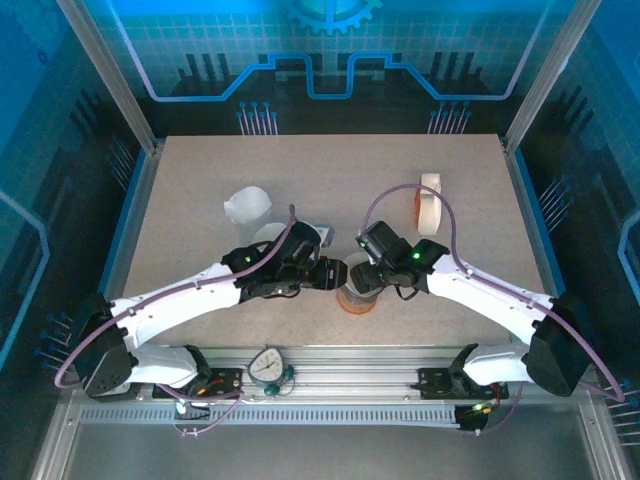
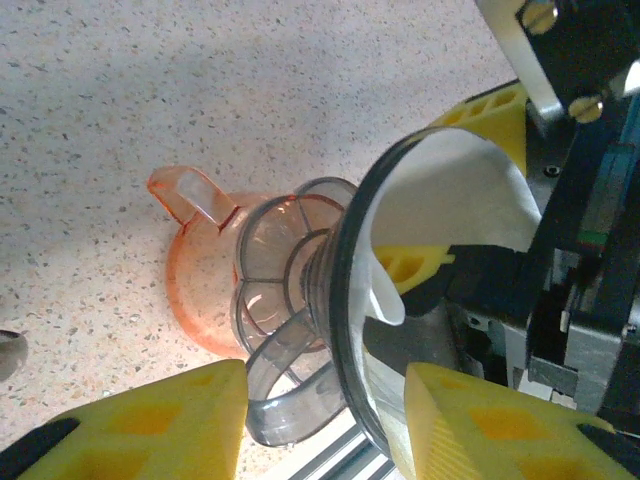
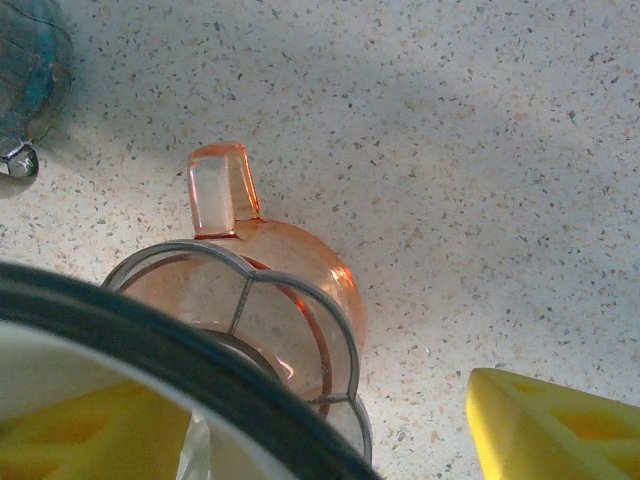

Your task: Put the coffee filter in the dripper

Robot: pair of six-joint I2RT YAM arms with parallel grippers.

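Speckled tabletop [image 2: 200, 80], orange base [image 2: 195, 290], clear dripper [image 2: 290, 270] with white filter [image 2: 450, 190] inside

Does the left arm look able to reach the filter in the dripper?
Probably yes: the filter sits exposed in the open dripper just ahead of the left end effector, though a finger of the right end effector inside crowds it.

- Table [image 1: 200, 200]: is showing pale beige, speckled all over with dark and grey flecks.
- Dripper [image 2: 290, 300]: is appearing smoky, see-through grey, with its rim running black.
- Coffee filter [image 2: 450, 190]: is showing plain white.
- Server [image 2: 195, 290]: is glowing translucent orange.
- Fingers [image 2: 150, 425] of the left gripper [image 2: 328, 368]: are showing bright yellow.
- Back panel [image 1: 330, 40]: is carrying a blue grid pattern.
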